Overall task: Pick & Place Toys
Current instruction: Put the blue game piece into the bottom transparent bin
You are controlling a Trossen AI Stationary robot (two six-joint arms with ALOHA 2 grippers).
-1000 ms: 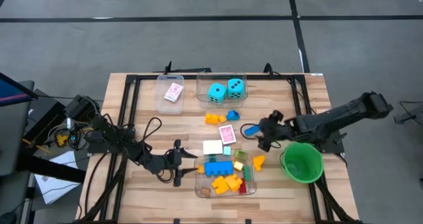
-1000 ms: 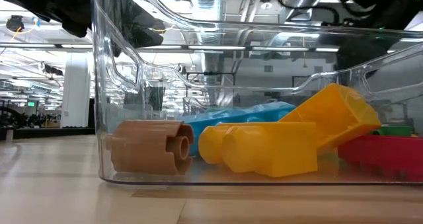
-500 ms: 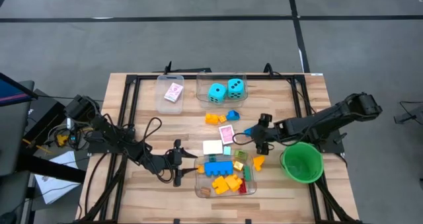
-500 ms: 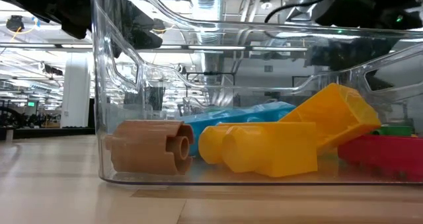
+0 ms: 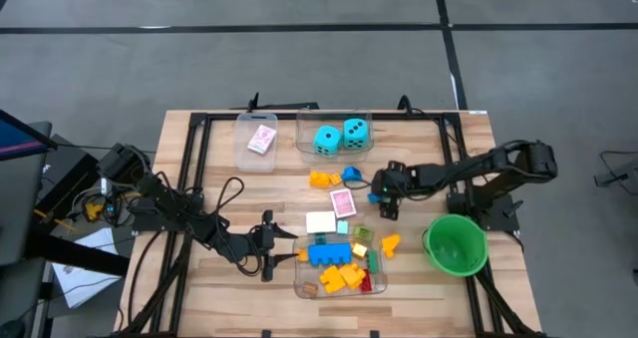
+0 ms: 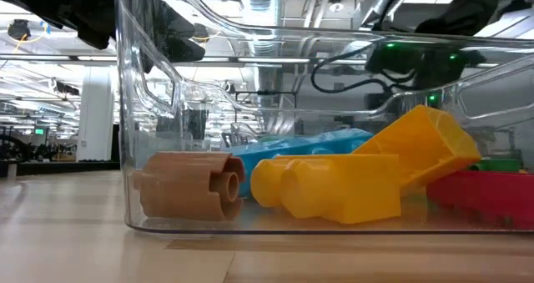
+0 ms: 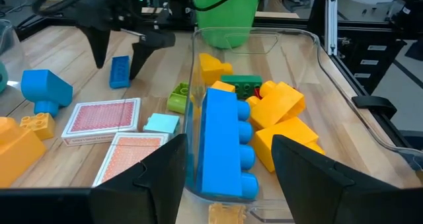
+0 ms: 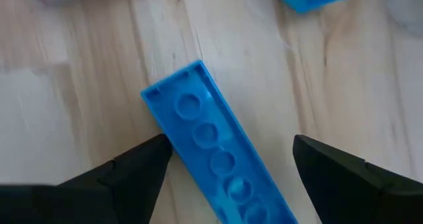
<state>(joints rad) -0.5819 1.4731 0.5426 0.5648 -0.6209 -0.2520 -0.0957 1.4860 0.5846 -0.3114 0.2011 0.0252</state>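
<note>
The right gripper is hanging directly over a long flat blue plastic brick that is lying on the wooden table, between a pink-backed card and the green round bowl. Its fingers are standing apart, one on either side of the brick and not touching it, presumably so that a descent will bracket the brick for a grasp. In the left wrist view the same brick is lying flat between the far gripper's two dark fingers.

The left gripper is resting just beside the near clear plastic tub, its fingers held partly apart above the tub's left edge. The tub is already holding a long blue studded brick, yellow bricks, a green brick and a red one. Loose toys are lying on the table: a pale blue square piece, a yellow-green brick and a blue block. Two cyan dotted dice are sitting in a far tub.

Compared with one second earlier, the right arm has swung away from the bowl toward the table's middle, and the left arm is unchanged.
</note>
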